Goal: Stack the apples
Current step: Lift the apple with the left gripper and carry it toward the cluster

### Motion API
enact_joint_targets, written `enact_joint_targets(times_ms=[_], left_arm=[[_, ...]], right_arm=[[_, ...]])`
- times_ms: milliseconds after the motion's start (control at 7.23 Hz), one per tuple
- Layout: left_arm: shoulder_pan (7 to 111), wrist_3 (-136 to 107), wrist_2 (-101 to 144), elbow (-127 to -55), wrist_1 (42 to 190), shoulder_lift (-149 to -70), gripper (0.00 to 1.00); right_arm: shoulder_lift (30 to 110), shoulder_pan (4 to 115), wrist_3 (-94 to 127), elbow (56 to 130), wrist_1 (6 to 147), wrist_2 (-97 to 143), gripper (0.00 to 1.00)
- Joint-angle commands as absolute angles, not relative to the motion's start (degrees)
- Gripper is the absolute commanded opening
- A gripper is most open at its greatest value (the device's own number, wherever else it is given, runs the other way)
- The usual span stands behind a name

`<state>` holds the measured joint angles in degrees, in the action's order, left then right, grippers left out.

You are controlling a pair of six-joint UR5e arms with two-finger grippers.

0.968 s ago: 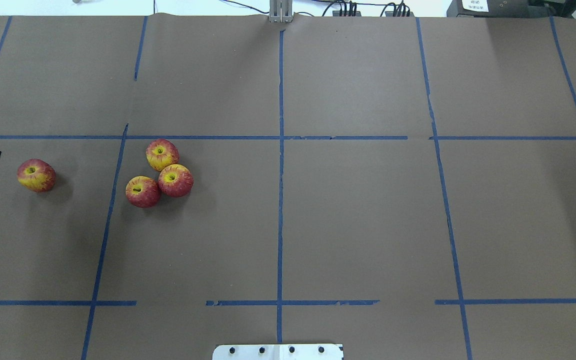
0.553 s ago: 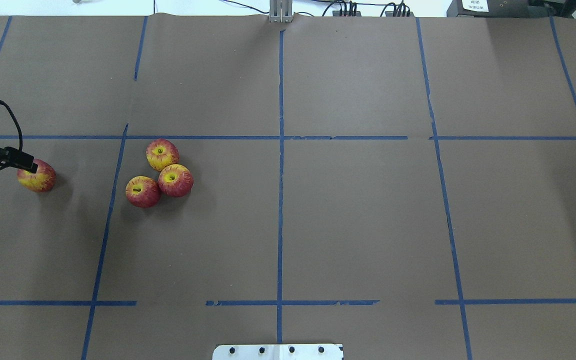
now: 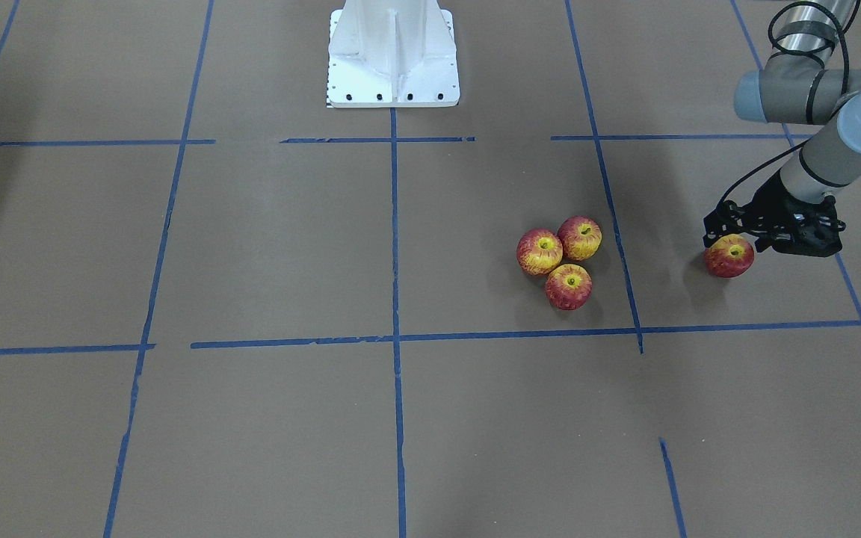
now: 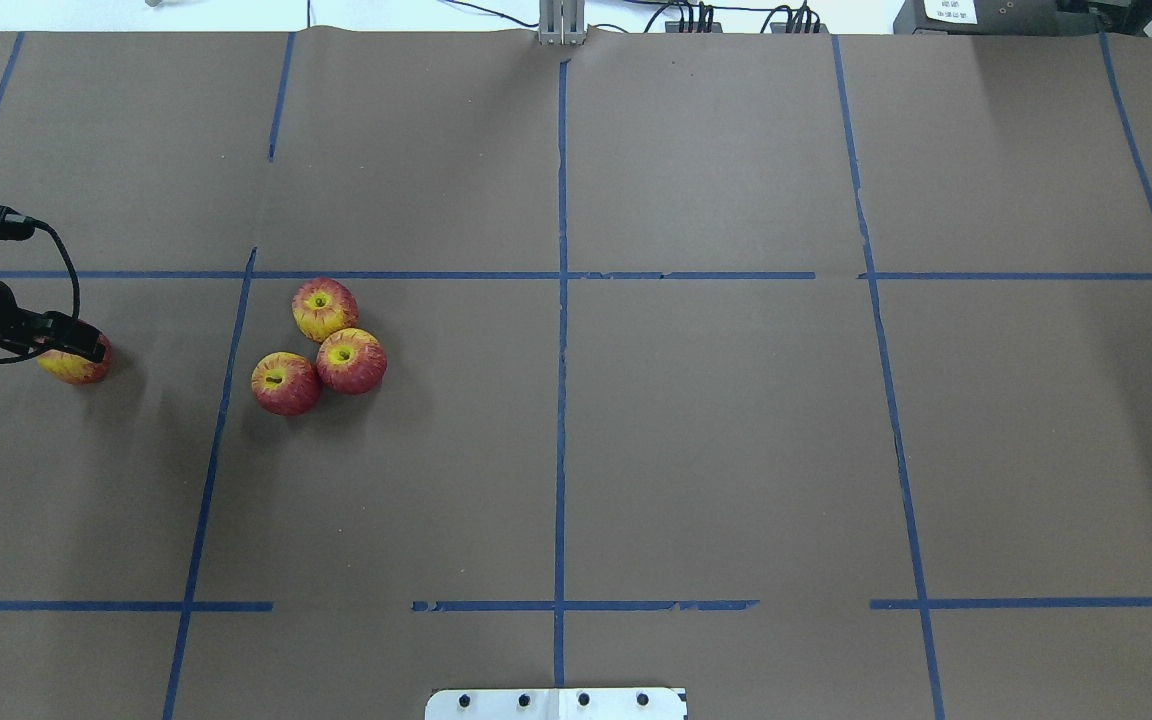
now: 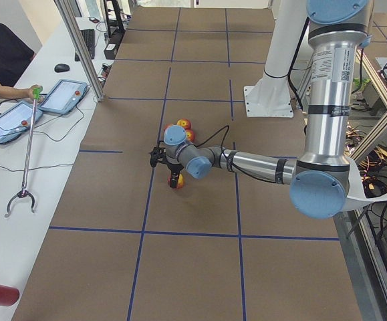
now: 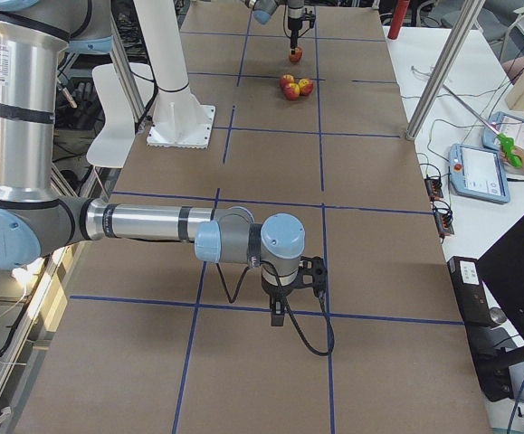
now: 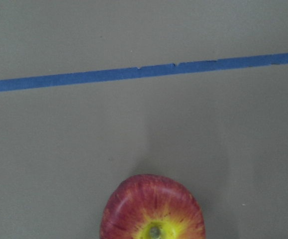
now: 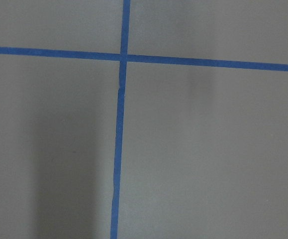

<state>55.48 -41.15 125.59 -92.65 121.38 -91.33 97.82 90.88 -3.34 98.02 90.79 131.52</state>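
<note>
Three apples (image 4: 324, 308) (image 4: 350, 360) (image 4: 285, 383) lie touching in a cluster on the brown table left of centre; they also show in the front view (image 3: 568, 286). A fourth apple (image 4: 76, 368) lies alone near the left edge and shows in the front view (image 3: 729, 258) and at the bottom of the left wrist view (image 7: 152, 209). My left gripper (image 4: 76, 348) points down just above this lone apple and looks open and empty. My right gripper (image 6: 278, 318) hangs over bare table far from the apples. I cannot tell whether it is open or shut.
The white robot base (image 3: 393, 52) stands at the table's middle edge. Blue tape lines (image 4: 561, 300) grid the brown paper. A side bench holds tablets (image 5: 63, 95) and a person with a grabber stick (image 5: 26, 154). A metal post (image 6: 443, 68) stands by the table.
My left gripper has come in from the left edge and now sits over the lone apple, covering its top in the overhead view. The apples have not moved.
</note>
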Motion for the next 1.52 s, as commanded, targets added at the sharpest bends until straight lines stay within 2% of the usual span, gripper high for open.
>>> enact_joint_targets(times_ms=[0, 277, 415, 553, 691, 830, 1245, 1383], left_arm=[[55.3, -40.9, 125.4, -90.4, 121.4, -92.2, 0.99], [55.2, -41.1, 122.4, -89.6, 121.3, -93.4, 0.99], [54.8, -41.0, 122.3, -89.4, 121.3, -93.5, 0.94], [54.8, -41.0, 122.3, -89.3, 121.3, -93.5, 0.7], [54.8, -40.8, 122.3, -89.2, 121.3, -93.5, 0.38], [54.8, -41.7, 122.5, -90.4, 121.1, -93.5, 0.0], [54.8, -58.2, 123.1, -102.7, 121.4, -94.4, 0.0], [54.8, -66.7, 123.0, -102.7, 121.5, -99.3, 0.0]], right_arm=[[97.8, 90.9, -3.3, 98.0, 90.8, 131.5, 1.0], [97.8, 90.9, -3.3, 98.0, 90.9, 131.5, 1.0], [97.8, 90.9, -3.3, 98.1, 90.8, 131.6, 1.0], [97.8, 90.9, -3.3, 98.1, 90.8, 131.6, 1.0], [97.8, 90.9, -3.3, 98.0, 90.8, 131.6, 1.0], [97.8, 90.9, -3.3, 98.0, 90.8, 131.6, 1.0], [97.8, 90.9, -3.3, 98.1, 90.8, 131.6, 1.0], [97.8, 90.9, -3.3, 98.0, 90.8, 131.5, 1.0]])
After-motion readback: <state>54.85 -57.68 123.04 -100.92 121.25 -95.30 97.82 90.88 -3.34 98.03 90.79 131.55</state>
